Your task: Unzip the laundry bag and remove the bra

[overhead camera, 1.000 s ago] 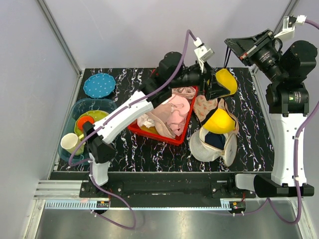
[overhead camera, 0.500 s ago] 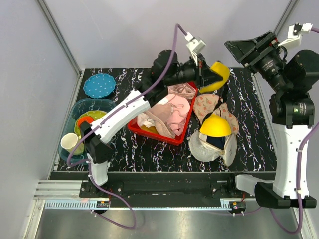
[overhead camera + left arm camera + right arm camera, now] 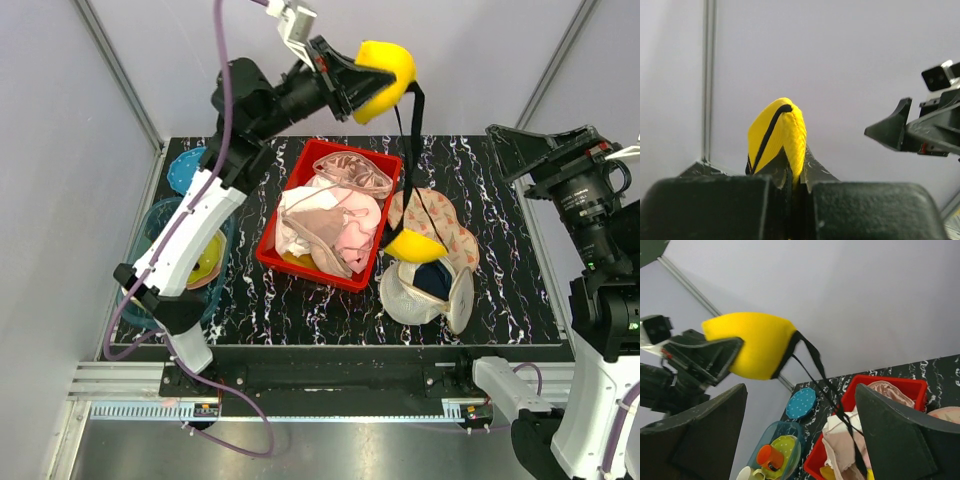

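Note:
My left gripper [image 3: 352, 88] is raised high over the back of the table, shut on one bright yellow cup of the bra [image 3: 378, 68]. In the left wrist view that cup [image 3: 779, 131] is pinched between the gripper's [image 3: 796, 176] closed jaws. Black straps hang from it down to the second yellow cup [image 3: 411, 246], which rests at the rim of the open cream-white mesh laundry bag [image 3: 420, 298]. My right gripper [image 3: 532, 150] is open and empty, off to the right. Its wide-apart fingers [image 3: 705, 432] frame the hanging bra [image 3: 752, 344].
A red tray [image 3: 282, 262] of pale pink garments sits at centre. A peach pad with triangles [image 3: 438, 215] lies behind the bag. At the left stand a teal tub [image 3: 156, 216] with cups and a blue dotted plate [image 3: 801, 402]. Enclosure walls are close behind.
My right gripper let go of the black strap and pulled back to the right. My left gripper shut on one yellow cup and lifted it high, drawing the straps taut and shifting the second cup.

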Controlling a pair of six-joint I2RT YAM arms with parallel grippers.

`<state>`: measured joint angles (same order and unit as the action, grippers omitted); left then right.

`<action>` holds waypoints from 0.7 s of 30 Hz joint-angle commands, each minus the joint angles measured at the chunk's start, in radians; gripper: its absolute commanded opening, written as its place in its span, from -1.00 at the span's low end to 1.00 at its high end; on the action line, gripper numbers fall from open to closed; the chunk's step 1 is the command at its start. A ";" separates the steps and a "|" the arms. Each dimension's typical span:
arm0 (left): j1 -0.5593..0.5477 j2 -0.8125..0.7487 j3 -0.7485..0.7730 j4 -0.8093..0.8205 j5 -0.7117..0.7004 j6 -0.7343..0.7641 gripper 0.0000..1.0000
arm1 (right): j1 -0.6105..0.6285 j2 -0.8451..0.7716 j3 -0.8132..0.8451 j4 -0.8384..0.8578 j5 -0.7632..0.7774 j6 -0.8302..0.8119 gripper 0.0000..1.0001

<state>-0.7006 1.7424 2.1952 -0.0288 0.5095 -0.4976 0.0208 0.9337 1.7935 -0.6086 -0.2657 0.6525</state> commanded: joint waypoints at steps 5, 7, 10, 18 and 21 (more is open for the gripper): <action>0.053 -0.058 0.146 0.038 -0.043 0.036 -1.00 | 0.005 -0.007 -0.054 -0.092 0.085 -0.070 0.91; 0.078 -0.057 0.155 0.037 -0.049 0.027 -1.00 | 0.004 -0.007 -0.068 -0.102 0.083 -0.070 0.91; 0.119 -0.066 0.129 0.012 -0.077 0.011 -1.00 | 0.005 -0.006 -0.091 -0.105 0.079 -0.070 0.91; 0.256 -0.073 -0.139 0.188 -0.003 -0.157 -1.00 | 0.005 -0.010 -0.144 -0.105 0.059 -0.054 0.91; 0.273 -0.040 -0.231 0.205 0.032 -0.194 -1.00 | 0.005 -0.019 -0.164 -0.102 0.057 -0.050 0.91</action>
<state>-0.4427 1.6711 2.0457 0.0845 0.4786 -0.6098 0.0208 0.9276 1.6444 -0.7311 -0.2028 0.6025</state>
